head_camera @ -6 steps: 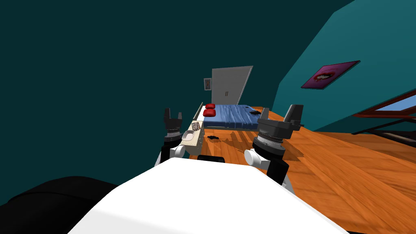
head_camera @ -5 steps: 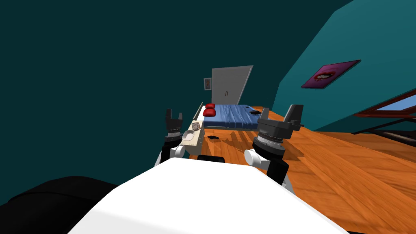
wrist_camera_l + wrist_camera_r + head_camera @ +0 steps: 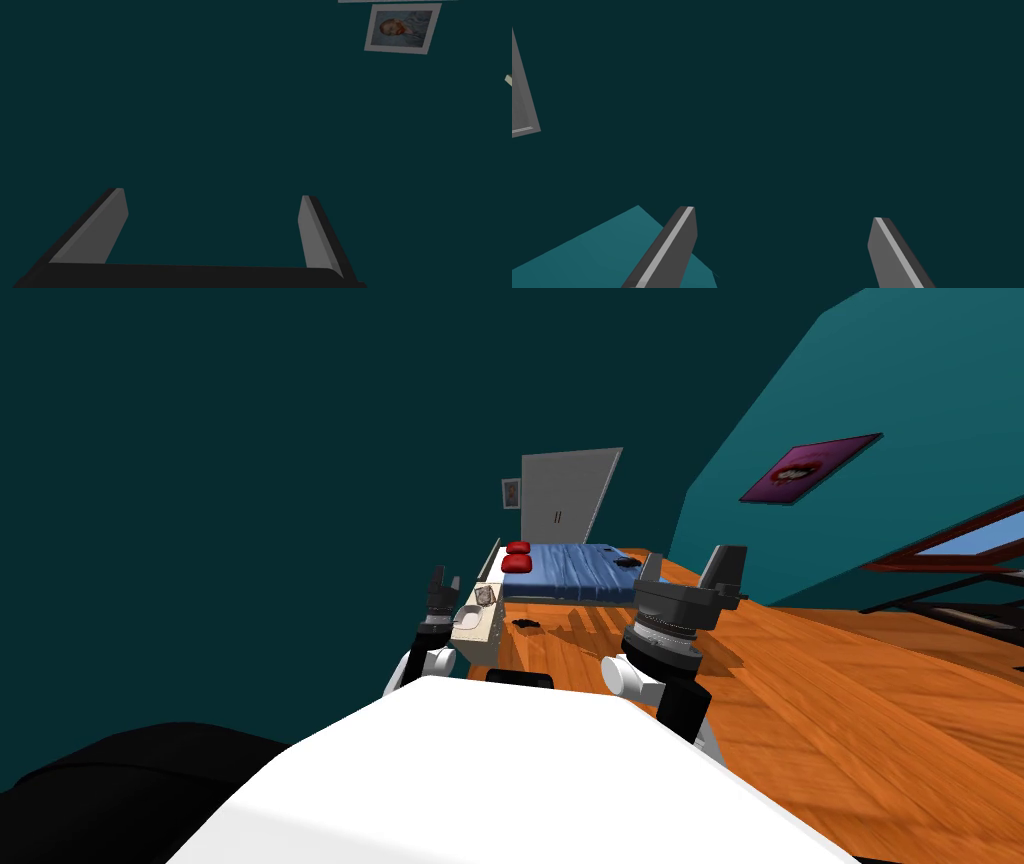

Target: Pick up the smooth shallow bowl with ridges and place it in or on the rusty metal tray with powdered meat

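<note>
A shallow white bowl [image 3: 467, 614] sits on a long cream cabinet [image 3: 478, 638] against the dark teal wall. Just beyond it on the same top lies a small greyish-brown tray [image 3: 485, 595]. My left gripper [image 3: 441, 585] stands raised right beside the bowl, on its wall side, and does not touch it. In the left wrist view the left gripper [image 3: 212, 195] is open with nothing between its fingers. My right gripper [image 3: 690, 568] is held up over the wooden floor, well away from the cabinet, and in the right wrist view it [image 3: 784, 212] is open and empty too.
A bed [image 3: 570, 573] with a blue cover and red pillows [image 3: 516, 556] lies past the cabinet's far end. Behind it stands a grey wardrobe [image 3: 565, 500]. Dark scraps [image 3: 525, 623] lie on the orange wooden floor [image 3: 820, 688]. A black area [image 3: 120, 778] shows at lower left.
My left gripper has moved forward and toward the cabinet, a little closer to the bowl. The right arm has stayed put.
</note>
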You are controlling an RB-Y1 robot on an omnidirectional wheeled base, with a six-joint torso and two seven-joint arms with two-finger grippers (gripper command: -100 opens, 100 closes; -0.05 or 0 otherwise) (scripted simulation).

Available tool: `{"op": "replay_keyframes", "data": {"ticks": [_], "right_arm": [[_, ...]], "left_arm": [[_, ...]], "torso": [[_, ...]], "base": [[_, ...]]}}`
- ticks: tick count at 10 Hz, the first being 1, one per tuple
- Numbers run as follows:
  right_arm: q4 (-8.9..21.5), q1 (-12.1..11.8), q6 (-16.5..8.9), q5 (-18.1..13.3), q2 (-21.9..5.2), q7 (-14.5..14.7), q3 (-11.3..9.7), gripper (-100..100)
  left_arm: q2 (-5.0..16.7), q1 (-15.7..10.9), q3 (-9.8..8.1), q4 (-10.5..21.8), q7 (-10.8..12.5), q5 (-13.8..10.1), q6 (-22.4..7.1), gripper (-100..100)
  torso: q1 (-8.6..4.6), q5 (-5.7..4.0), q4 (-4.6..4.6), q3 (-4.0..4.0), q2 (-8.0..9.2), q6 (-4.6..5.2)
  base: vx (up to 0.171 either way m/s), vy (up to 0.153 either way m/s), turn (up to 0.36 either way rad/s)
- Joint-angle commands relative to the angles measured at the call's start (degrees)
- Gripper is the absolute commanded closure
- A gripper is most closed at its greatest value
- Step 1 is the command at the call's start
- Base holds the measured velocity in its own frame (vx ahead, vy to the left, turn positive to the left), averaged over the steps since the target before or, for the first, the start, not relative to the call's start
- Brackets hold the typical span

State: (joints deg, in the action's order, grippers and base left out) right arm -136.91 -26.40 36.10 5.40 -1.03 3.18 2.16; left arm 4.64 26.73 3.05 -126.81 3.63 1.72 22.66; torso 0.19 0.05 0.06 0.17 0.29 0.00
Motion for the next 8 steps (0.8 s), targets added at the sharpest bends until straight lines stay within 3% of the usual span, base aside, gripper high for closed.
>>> {"op": "replay_keyframes", "data": {"ticks": [1,2,8], "right_arm": [[0.0,0.0,0.0,0.0,0.0,0.0,0.0,0],[0.0,0.0,0.0,0.0,0.0,0.0,0.0,0],[0.0,0.0,0.0,0.0,0.0,0.0,0.0,0]], "left_arm": [[1.4,-0.7,-0.38,2.9,0.2,-0.1,-1.4,-100],[1.4,-0.7,-0.38,3.1,0.2,-0.1,-1.4,-100],[3.9,-3.6,-0.72,13.7,0.3,0.1,-7.1,-100]], "torso": [[0.0,0.0,0.0,0.0,0.0,0.0],[0.01,0.0,0.01,0.01,0.01,0.0],[-0.02,0.0,-0.02,-0.08,-0.15,0.0]], "base": [[-0.082,0.044,-0.01],[-0.043,0.034,-0.005],[-0.042,0.046,-0.009]]}}
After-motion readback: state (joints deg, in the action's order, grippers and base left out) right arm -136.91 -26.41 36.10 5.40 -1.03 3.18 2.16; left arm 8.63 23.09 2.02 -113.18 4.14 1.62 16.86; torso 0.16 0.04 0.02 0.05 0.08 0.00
